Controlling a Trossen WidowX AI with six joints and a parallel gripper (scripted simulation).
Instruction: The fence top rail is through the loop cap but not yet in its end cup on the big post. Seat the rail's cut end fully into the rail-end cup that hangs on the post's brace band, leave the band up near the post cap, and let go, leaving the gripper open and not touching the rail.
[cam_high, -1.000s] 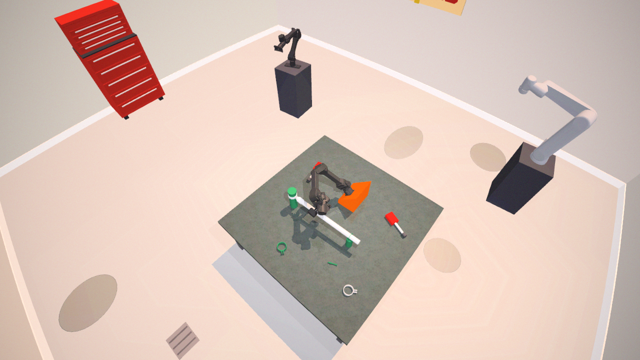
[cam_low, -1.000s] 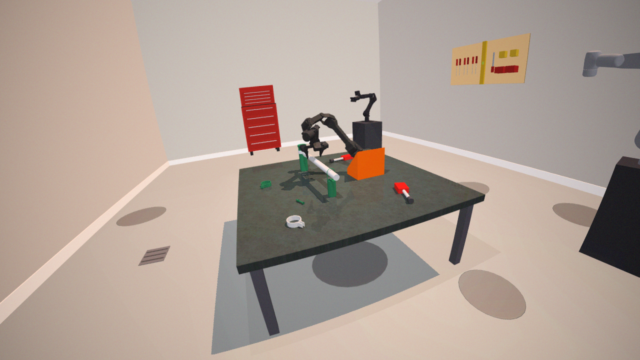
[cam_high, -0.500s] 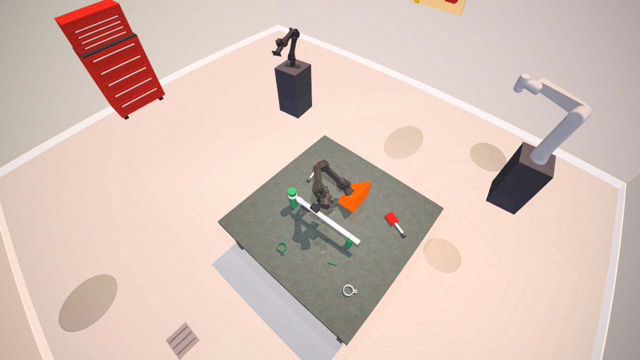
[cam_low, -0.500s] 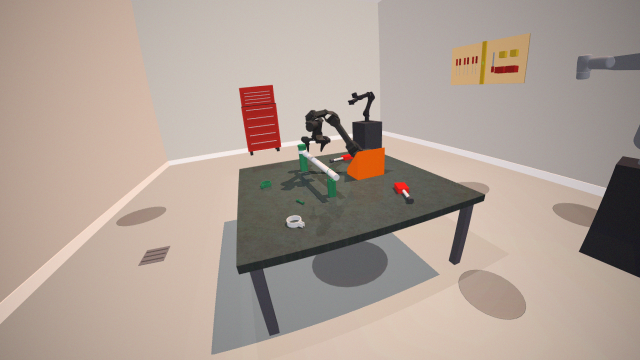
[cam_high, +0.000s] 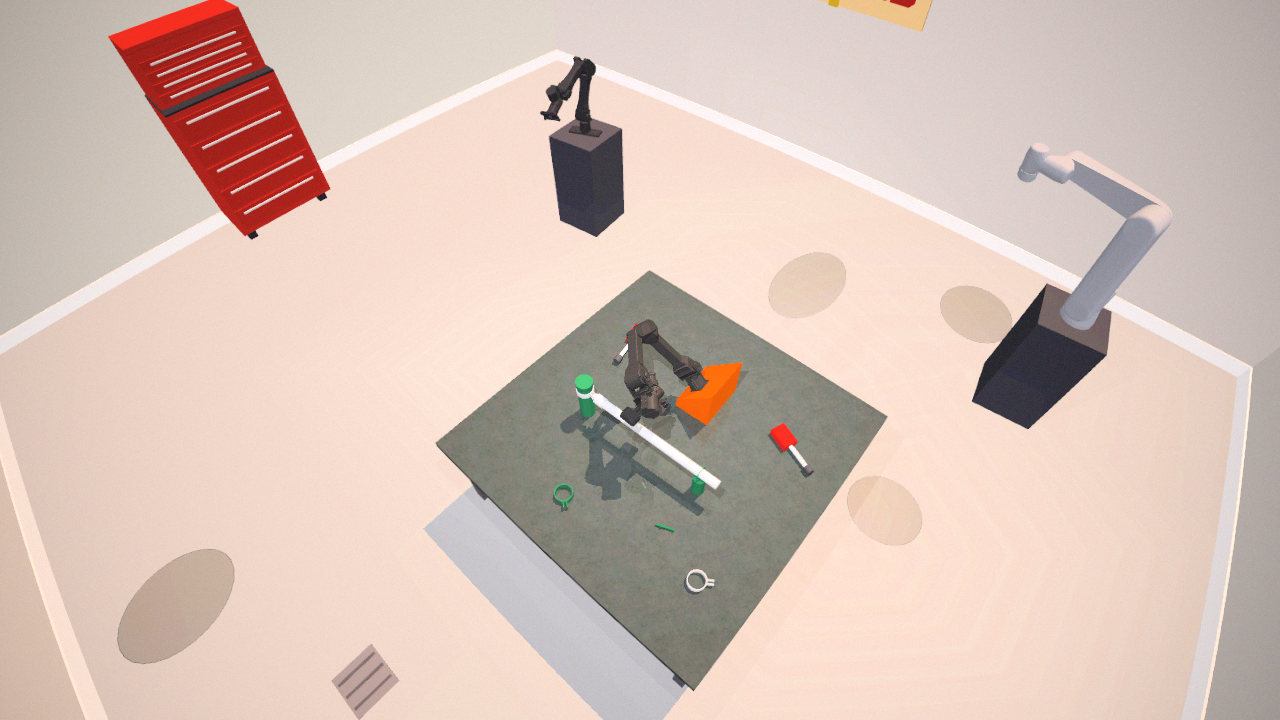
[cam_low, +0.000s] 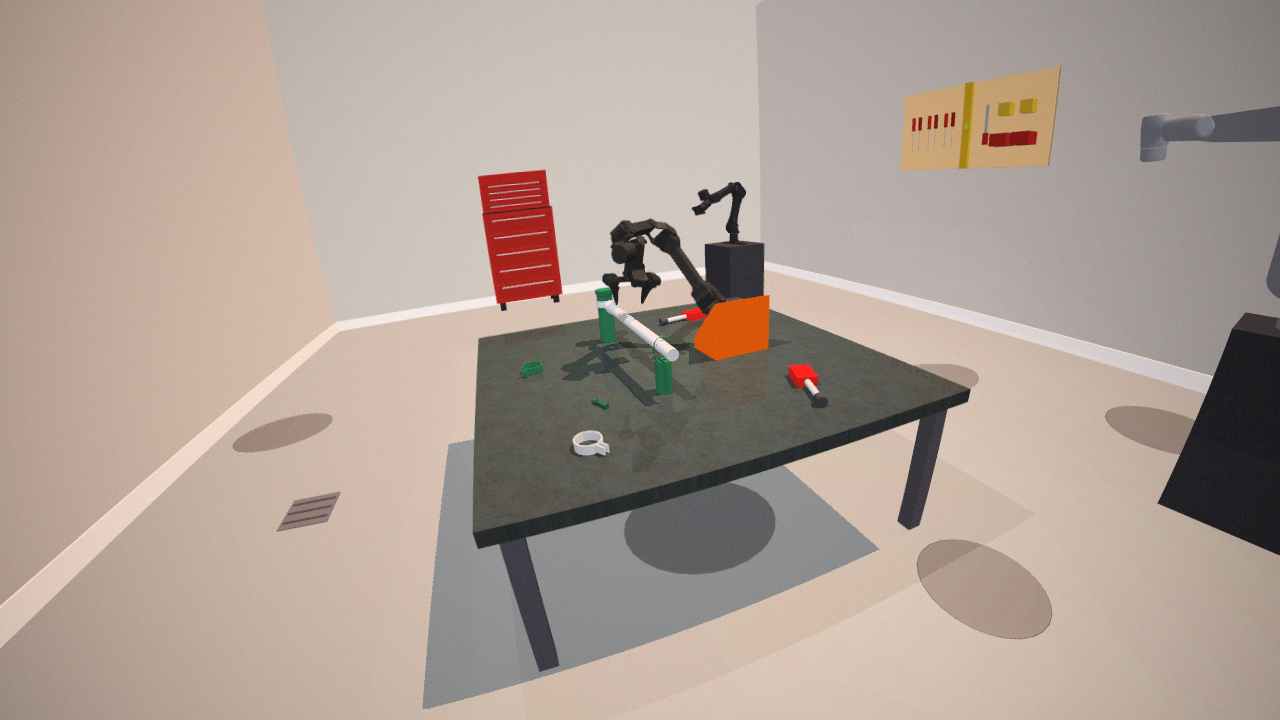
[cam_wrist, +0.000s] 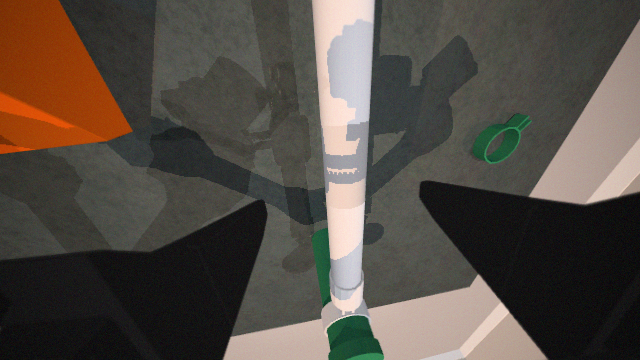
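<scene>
The white rail spans from the big green post to the small green post, passing through the green loop. In the wrist view its far end enters the white cup with no visible gap; its depth inside is hidden. The white brace band sits just under the green post cap. My gripper is wide open and empty above the rail, with its fingers either side of the rail's line and apparently clear of it.
An orange wedge-shaped block stands at the arm's base. A green ring clamp, a small green pin, a white ring clamp and a red-headed tool lie on the table.
</scene>
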